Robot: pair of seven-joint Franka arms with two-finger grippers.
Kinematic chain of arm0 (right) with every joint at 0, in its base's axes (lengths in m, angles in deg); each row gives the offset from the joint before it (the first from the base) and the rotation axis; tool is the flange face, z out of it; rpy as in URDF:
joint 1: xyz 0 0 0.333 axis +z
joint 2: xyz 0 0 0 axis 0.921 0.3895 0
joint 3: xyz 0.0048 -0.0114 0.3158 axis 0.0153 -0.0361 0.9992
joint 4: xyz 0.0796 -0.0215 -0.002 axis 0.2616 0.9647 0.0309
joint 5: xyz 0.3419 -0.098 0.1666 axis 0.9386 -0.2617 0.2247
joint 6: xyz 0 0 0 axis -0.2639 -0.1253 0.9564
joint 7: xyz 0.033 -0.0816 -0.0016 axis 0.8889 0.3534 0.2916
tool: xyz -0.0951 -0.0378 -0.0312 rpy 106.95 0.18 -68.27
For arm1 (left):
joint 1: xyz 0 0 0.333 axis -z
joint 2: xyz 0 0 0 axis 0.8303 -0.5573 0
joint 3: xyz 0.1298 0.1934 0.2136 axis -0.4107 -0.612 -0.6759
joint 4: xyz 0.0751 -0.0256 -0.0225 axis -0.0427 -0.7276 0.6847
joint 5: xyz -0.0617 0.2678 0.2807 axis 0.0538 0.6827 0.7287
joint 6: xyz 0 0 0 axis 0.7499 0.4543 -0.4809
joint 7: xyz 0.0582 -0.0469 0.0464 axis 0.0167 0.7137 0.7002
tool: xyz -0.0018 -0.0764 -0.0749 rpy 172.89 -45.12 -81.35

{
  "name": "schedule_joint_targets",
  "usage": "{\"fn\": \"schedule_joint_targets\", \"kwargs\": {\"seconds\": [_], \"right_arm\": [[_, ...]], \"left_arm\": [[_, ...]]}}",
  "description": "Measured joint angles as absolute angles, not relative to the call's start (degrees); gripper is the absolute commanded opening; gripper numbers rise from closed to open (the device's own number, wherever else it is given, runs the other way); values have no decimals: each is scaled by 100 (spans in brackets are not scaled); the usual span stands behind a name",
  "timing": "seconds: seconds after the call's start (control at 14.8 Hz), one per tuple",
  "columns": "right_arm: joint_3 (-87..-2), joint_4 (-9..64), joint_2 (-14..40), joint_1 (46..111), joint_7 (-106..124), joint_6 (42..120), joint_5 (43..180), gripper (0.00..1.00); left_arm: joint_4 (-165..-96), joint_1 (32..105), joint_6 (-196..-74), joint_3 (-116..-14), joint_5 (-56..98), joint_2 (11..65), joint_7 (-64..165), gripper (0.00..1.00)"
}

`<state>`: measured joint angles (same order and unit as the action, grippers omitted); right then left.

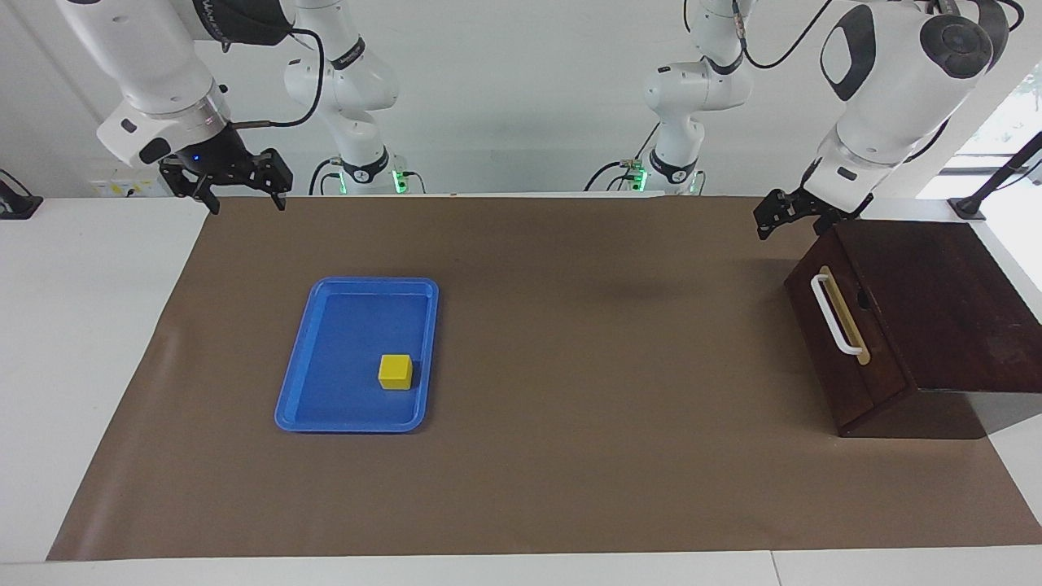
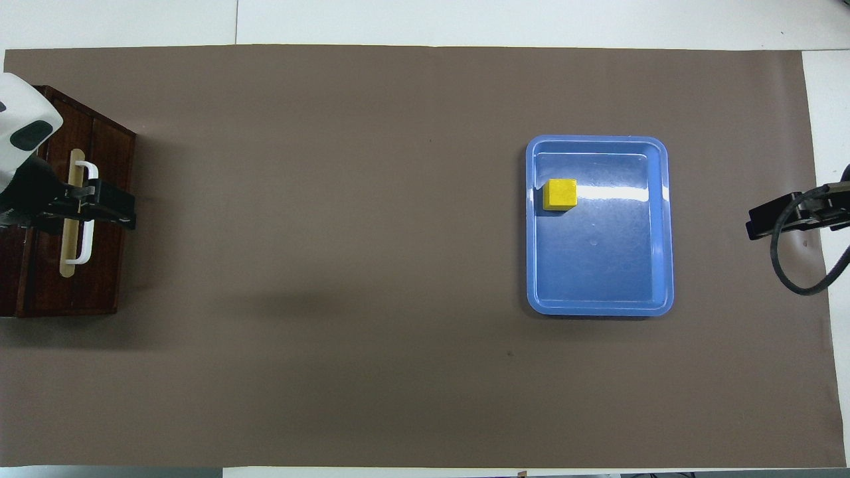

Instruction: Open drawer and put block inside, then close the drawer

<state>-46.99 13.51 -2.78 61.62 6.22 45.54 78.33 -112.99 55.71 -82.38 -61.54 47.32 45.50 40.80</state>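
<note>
The small bright yellow cube block (image 1: 396, 371) sits in the flat blue plastic tray (image 1: 326, 391) toward the right arm's end, the dark brown wooden cabinet's drawer (image 1: 842, 342) is closed, and both the left gripper (image 1: 788, 213), raised by the cabinet, and the right gripper (image 1: 242, 195) hang released, grasping nothing.

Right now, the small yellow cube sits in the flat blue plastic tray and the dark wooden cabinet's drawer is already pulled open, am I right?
Not quite: the drawer of the dark wooden cabinet is shut, its front panel flush with the cabinet and the white loop handle untouched, as the facing view shows. The small yellow cube does sit in the flat blue plastic tray.
</note>
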Motion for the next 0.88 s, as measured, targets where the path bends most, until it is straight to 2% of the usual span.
{"fn": "schedule_joint_targets", "kwargs": {"seconds": [0.54, 0.88], "right_arm": [[-4693, 1350, -278, 6164, 670, 4590, 7833, 100], [-4705, 1402, -278, 6146, 262, 4604, 7869, 100]], "left_arm": [[-11359, 5581, -8650, -6216, 4730, 4595, 4025, 100], [-12297, 5850, -9990, -6184, 5630, 4593, 3747, 100]]}}
